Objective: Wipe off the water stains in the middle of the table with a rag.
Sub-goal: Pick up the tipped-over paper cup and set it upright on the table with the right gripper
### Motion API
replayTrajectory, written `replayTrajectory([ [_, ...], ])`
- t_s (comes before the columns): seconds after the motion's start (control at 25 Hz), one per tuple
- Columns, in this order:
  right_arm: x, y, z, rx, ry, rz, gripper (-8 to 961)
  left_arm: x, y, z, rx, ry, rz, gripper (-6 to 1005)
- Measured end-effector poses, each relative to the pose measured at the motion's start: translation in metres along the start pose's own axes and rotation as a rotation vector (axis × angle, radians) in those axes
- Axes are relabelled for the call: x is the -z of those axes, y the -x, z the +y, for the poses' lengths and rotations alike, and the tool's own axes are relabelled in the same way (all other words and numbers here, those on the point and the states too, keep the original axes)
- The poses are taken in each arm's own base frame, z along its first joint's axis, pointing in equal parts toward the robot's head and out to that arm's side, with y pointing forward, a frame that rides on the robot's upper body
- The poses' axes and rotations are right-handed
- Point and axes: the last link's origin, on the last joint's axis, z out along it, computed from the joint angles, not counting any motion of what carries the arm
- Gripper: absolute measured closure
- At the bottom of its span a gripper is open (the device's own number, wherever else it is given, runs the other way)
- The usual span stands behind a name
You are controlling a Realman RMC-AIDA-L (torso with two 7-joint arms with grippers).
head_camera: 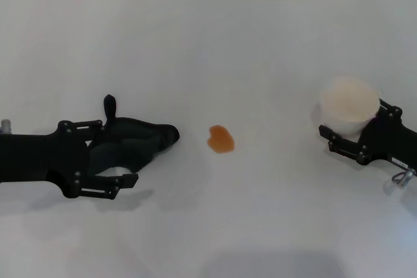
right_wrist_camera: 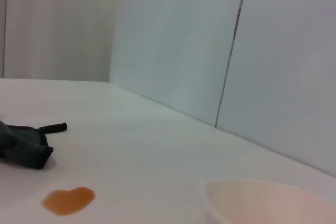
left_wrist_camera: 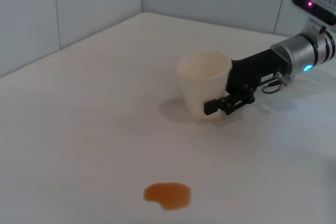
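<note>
Rag [head_camera: 140, 140] sits between my left gripper's [head_camera: 120, 154] spread fingers on the table [head_camera: 215, 50], left of centre. Water stains [head_camera: 221, 139] just beside it, untouched. My right gripper [head_camera: 348, 136] is letting go of a paper cup [head_camera: 349, 104], far right.

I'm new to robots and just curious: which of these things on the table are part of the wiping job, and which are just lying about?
Part of the job:
- the rag, under the left claw
- the water stains, one orange blotch
- the table

Just there:
- a white paper cup, between the fingers of the right claw
- the tiled wall behind
</note>
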Motion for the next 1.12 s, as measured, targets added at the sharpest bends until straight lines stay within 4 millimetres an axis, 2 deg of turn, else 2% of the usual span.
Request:
replayTrajectory([
  [0.28, 0.005, -0.001, -0.004, 0.014, -0.010, 0.003, 187, 0.000, 0.001, 0.001, 0.006, -0.003, 0.000, 123],
  [0.44, 0.008, 0.001, -0.006, 0.020, -0.011, -0.009, 80, 0.001, 0.003, 0.002, 0.012, -0.004, 0.000, 123],
  [1.12, 0.020, -0.007, -0.003, -0.016, 0.013, 0.025, 80, 0.001, 0.004, 0.001, 0.015, -0.013, 0.007, 124],
])
